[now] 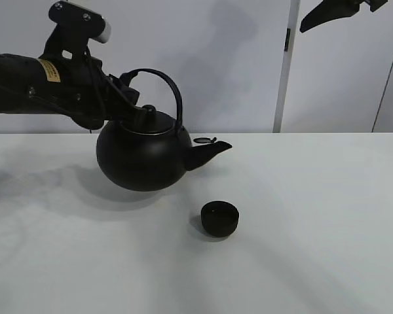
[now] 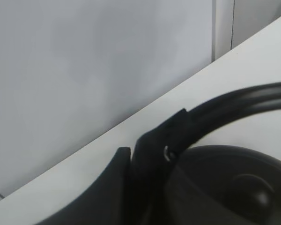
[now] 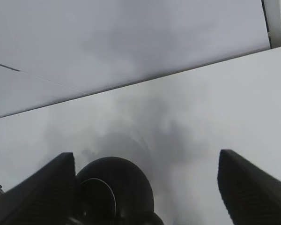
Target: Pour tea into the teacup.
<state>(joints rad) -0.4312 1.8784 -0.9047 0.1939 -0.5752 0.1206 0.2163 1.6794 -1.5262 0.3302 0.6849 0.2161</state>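
The teacup (image 1: 219, 218), a small matte black bowl, stands on the white table (image 1: 314, 229) in front of the kettle's spout (image 1: 213, 152). The big black kettle (image 1: 142, 157) hangs slightly tilted, spout to the right. My left gripper (image 1: 126, 84) is shut on the left side of its arched handle (image 1: 170, 85). In the left wrist view the gripper (image 2: 161, 140) clamps the handle (image 2: 243, 101) above the lid (image 2: 234, 187). My right gripper (image 1: 334, 14) hovers high at the back right. In the right wrist view the gripper (image 3: 146, 157) is open and empty, with the kettle (image 3: 114, 187) far beyond it.
A pale wall (image 1: 249, 59) with a vertical panel seam (image 1: 283, 65) runs along the table's far edge. The kettle casts a soft shadow (image 1: 59, 183) to its left on the table. Nothing else stands on the surface.
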